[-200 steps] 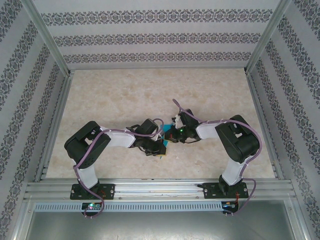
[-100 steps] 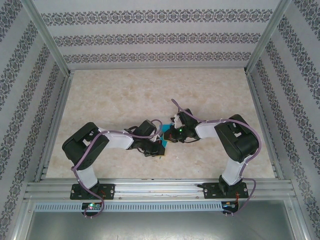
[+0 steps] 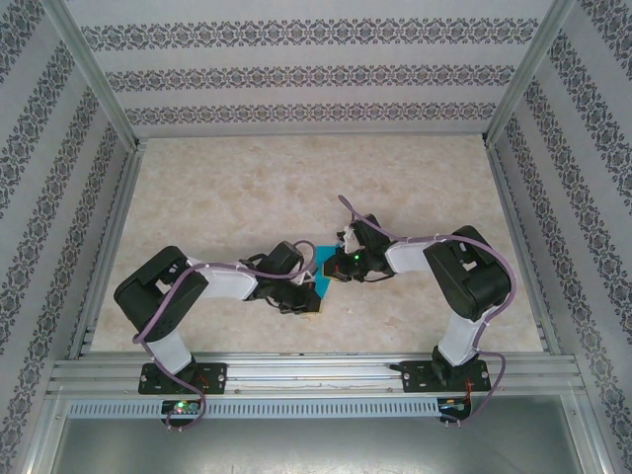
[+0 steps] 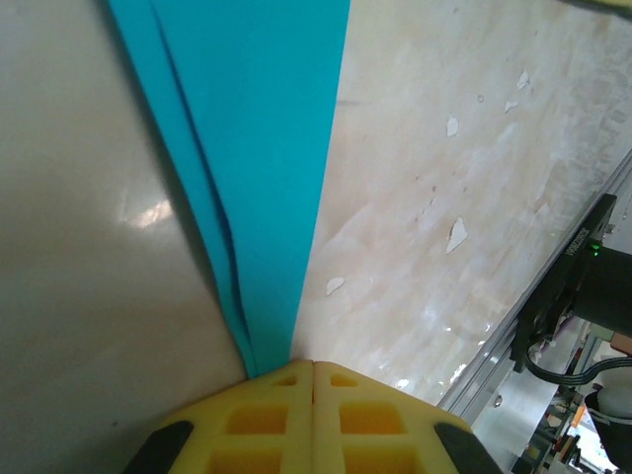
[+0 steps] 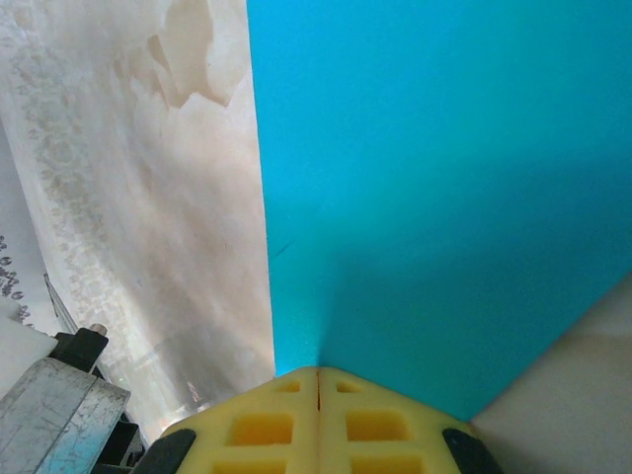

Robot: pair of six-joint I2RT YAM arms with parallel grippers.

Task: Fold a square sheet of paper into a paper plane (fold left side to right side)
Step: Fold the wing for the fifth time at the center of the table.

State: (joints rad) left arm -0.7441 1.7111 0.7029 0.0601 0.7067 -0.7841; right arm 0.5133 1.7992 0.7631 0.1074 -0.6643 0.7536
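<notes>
The square sheet of paper [image 3: 325, 277] is teal-blue and lies folded on the table between the two arms. In the left wrist view the paper [image 4: 262, 148] runs as a narrow layered strip up from my yellow fingertips. My left gripper [image 4: 313, 362] is shut, and its tip rests at the strip's near end; no paper shows in the seam. In the right wrist view the paper [image 5: 444, 178] is a wide flat face. My right gripper [image 5: 317, 370] is shut with its tip down on that face near its left edge. From above, the left gripper [image 3: 316, 300] and right gripper [image 3: 334, 271] meet over the sheet.
The marbled tabletop [image 3: 247, 188] is walled by patterned panels. An aluminium rail [image 3: 316, 373] runs along the near edge and carries both arm bases. Worn flakes mark the surface [image 4: 456, 233] right of the paper.
The left arm's elbow has swung left and toward the near edge, drawing its gripper slightly nearer. A little more teal paper shows between the grippers. The right arm has barely moved.
</notes>
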